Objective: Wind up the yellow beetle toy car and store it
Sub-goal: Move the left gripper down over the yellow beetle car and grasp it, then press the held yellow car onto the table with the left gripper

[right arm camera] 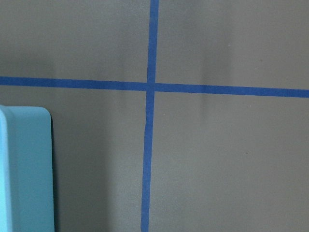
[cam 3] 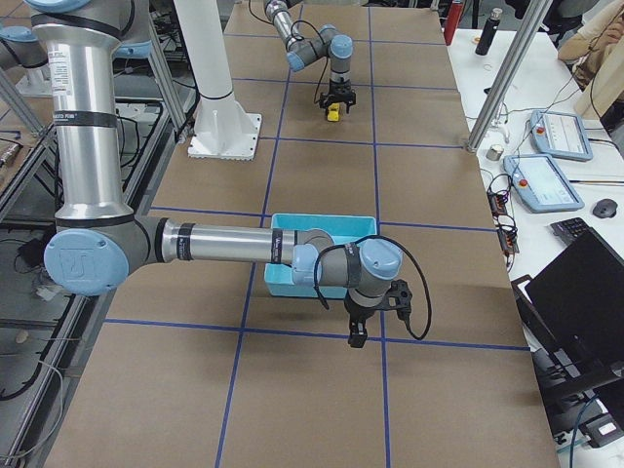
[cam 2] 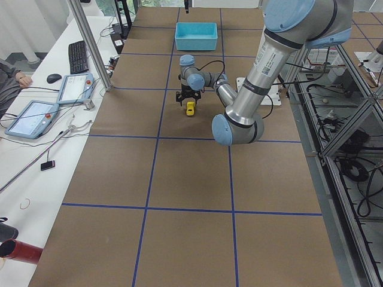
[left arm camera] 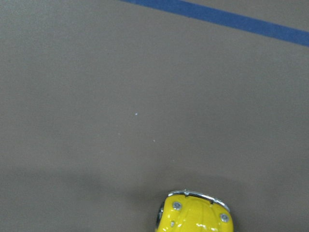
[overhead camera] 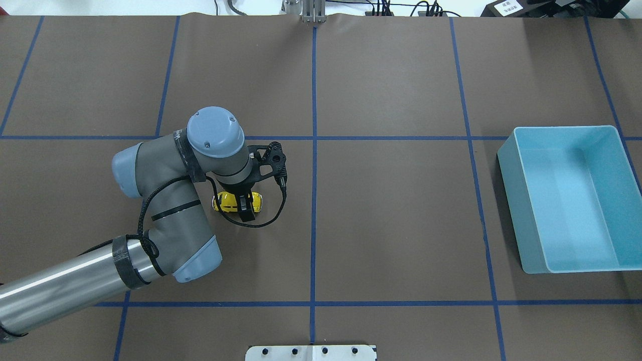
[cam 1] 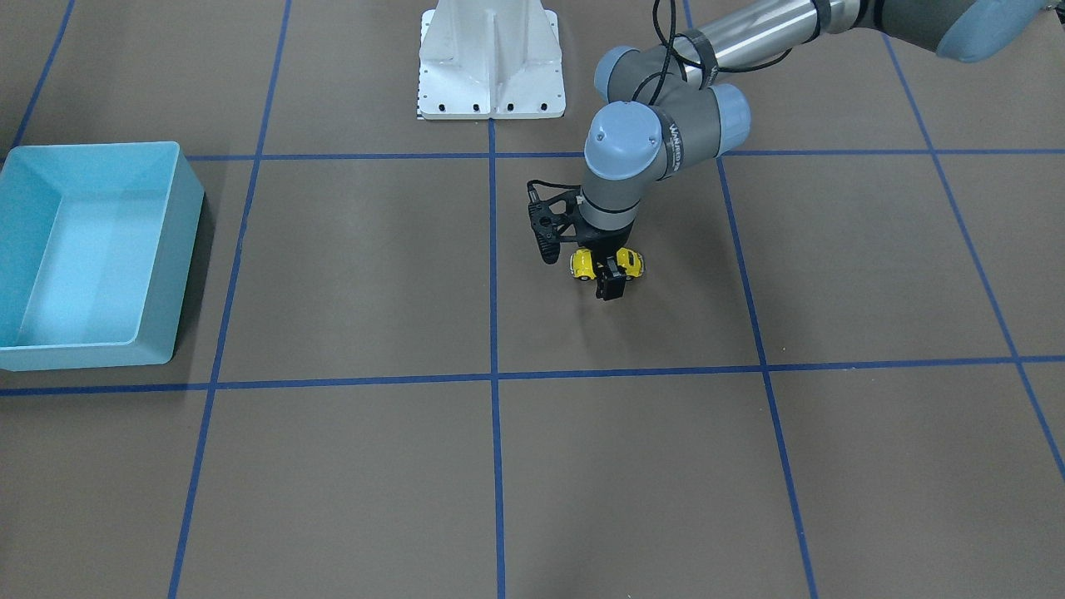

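Note:
The yellow beetle toy car (cam 1: pixel 582 264) stands on the brown table mat, left of the robot's centre. It also shows in the overhead view (overhead camera: pixel 224 201) and at the bottom of the left wrist view (left arm camera: pixel 198 215). My left gripper (cam 1: pixel 608 268) points straight down over the car, its fingers (overhead camera: pixel 246 211) open astride the middle of the car's body. The blue bin (overhead camera: pixel 506 165) stands empty on the robot's far right. My right gripper (cam 3: pixel 357 338) hangs low over the mat just beside the bin (cam 3: pixel 322 224). I cannot tell whether it is open or shut.
The white robot base (cam 1: pixel 491 58) stands at the table's robot-side edge. Blue tape lines (overhead camera: pixel 314 200) divide the mat into squares. A corner of the bin (right arm camera: pixel 24 169) shows at the lower left of the right wrist view. Operators' desks line the table's long side opposite the robot.

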